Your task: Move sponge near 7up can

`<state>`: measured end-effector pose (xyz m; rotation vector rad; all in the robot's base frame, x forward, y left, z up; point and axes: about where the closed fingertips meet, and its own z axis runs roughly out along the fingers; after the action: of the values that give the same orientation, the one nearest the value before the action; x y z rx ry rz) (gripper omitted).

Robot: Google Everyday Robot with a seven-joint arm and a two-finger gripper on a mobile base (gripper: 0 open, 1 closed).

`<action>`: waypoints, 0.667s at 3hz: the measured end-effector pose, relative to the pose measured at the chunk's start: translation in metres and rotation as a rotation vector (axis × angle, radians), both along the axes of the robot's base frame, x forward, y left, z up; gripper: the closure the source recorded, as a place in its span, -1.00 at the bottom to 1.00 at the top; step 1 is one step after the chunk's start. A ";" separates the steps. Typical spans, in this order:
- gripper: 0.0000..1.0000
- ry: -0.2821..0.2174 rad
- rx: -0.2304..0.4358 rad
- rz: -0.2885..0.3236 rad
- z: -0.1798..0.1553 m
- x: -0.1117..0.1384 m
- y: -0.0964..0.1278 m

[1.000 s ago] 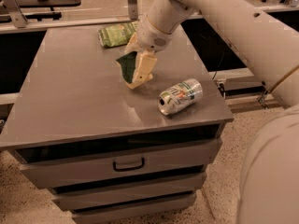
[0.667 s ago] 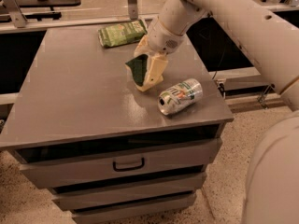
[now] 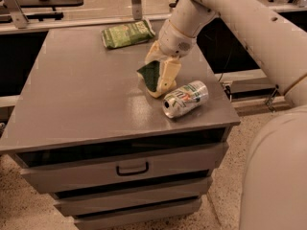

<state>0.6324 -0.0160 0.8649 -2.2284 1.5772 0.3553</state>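
Note:
The sponge (image 3: 150, 75), dark green top over pale foam, is held tilted between the cream fingers of my gripper (image 3: 156, 78), just above the grey cabinet top (image 3: 81, 95). The 7up can (image 3: 185, 98), silver with a green-and-white label, lies on its side right beside the gripper, to its lower right near the cabinet's right front corner. The sponge sits a short gap from the can's top end. My white arm reaches in from the upper right.
A light-green crinkly snack bag (image 3: 127, 33) lies at the back of the cabinet top. The cabinet has drawers (image 3: 132, 168) below. Its right edge is just past the can. A dark table stands at the far left.
My gripper has carried the sponge to the right and toward the front, closing the gap to the can. The can and snack bag have not moved.

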 end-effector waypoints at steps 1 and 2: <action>0.20 0.035 -0.026 -0.015 -0.002 0.003 -0.006; -0.26 0.072 -0.050 -0.036 -0.005 0.006 -0.011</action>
<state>0.6383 -0.0273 0.8600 -2.2439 1.6782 0.3939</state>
